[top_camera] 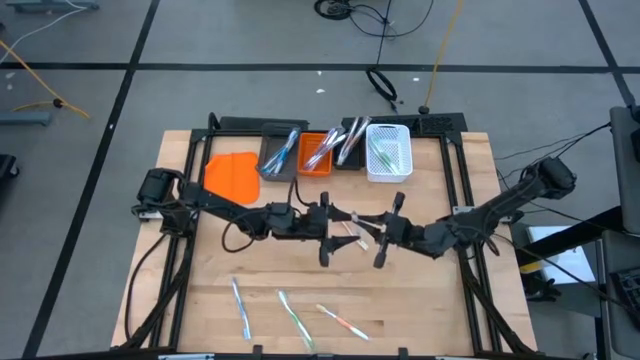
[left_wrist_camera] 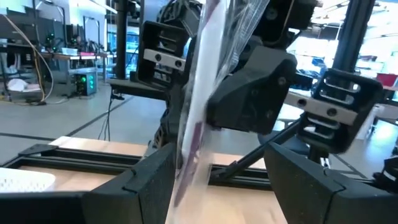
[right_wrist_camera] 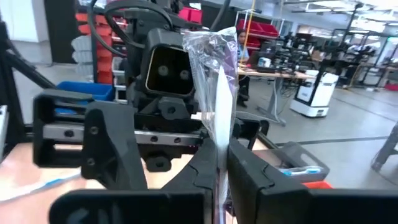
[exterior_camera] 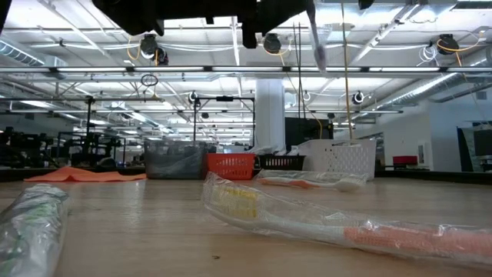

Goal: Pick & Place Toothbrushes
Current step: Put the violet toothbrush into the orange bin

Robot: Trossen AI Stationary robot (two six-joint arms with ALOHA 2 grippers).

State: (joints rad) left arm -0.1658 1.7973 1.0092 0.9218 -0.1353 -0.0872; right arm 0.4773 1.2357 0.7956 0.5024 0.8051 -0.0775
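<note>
A wooden table seen from above, with two dark robot arms meeting over its middle. At the far left of the back edge lies a flat orange cloth. Beside it stands a row of four small bins: a grey bin, an orange bin, a black bin and a white mesh bin, each holding wrapped toothbrushes.

The left gripper reaches in from the left, its jaws spread wide on either side of a wrapped toothbrush, not closed on it. The right gripper comes in from the right, facing the left one, with its fingers pinched tight on that same toothbrush, holding it up above the table in its clear crinkled wrapper.

Near the front edge three more wrapped toothbrushes lie flat and apart: a blue toothbrush on the left, a green toothbrush in the middle, and an orange toothbrush on the right. From table height, the orange one fills the foreground.
</note>
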